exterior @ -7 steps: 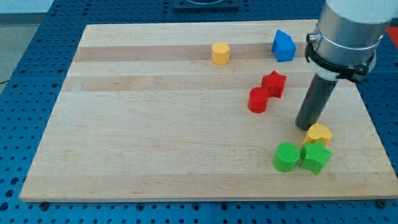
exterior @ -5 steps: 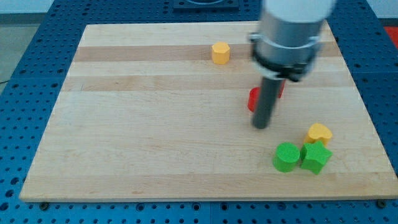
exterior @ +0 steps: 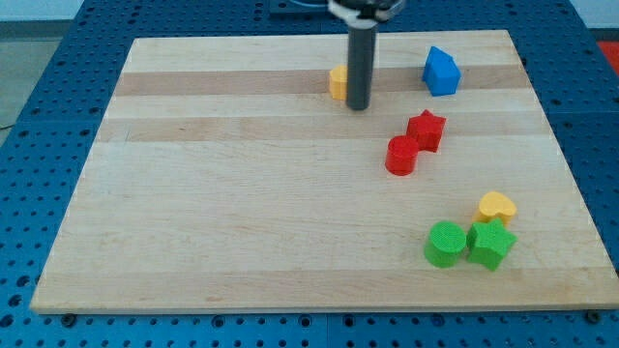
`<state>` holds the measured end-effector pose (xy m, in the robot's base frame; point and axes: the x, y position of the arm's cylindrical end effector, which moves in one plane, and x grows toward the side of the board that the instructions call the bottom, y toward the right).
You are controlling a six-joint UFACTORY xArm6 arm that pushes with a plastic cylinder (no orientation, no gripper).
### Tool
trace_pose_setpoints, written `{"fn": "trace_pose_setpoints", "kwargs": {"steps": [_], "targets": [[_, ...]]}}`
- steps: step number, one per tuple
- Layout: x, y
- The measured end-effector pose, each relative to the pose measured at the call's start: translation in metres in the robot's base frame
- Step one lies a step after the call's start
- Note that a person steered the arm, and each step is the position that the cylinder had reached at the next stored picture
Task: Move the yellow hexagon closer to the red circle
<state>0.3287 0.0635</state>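
The yellow hexagon (exterior: 337, 83) sits near the view's top centre, partly hidden behind my rod. My tip (exterior: 358, 105) rests on the board just right of and slightly below the hexagon, close to it or touching it; I cannot tell which. The red circle (exterior: 401, 156) lies lower right of the tip, touching the red star (exterior: 426, 130) at its upper right.
A blue block (exterior: 440, 71) sits at the top right. A yellow heart (exterior: 496, 206), a green circle (exterior: 446, 244) and a green star (exterior: 491, 245) cluster at the lower right. The board's right edge (exterior: 571, 184) is near them.
My rod swept from the right side, near the yellow heart, leftward and up past the red blocks to the yellow hexagon. No block has visibly moved.
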Motion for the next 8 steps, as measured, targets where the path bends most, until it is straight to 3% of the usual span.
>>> {"fn": "trace_pose_setpoints", "kwargs": {"steps": [1,2,4,6,7,8], "targets": [[-0.046,0.012],[-0.062,-0.033],[0.020,-0.068],[-0.022,-0.017],[0.003,-0.009],[0.058,-0.030]]}}
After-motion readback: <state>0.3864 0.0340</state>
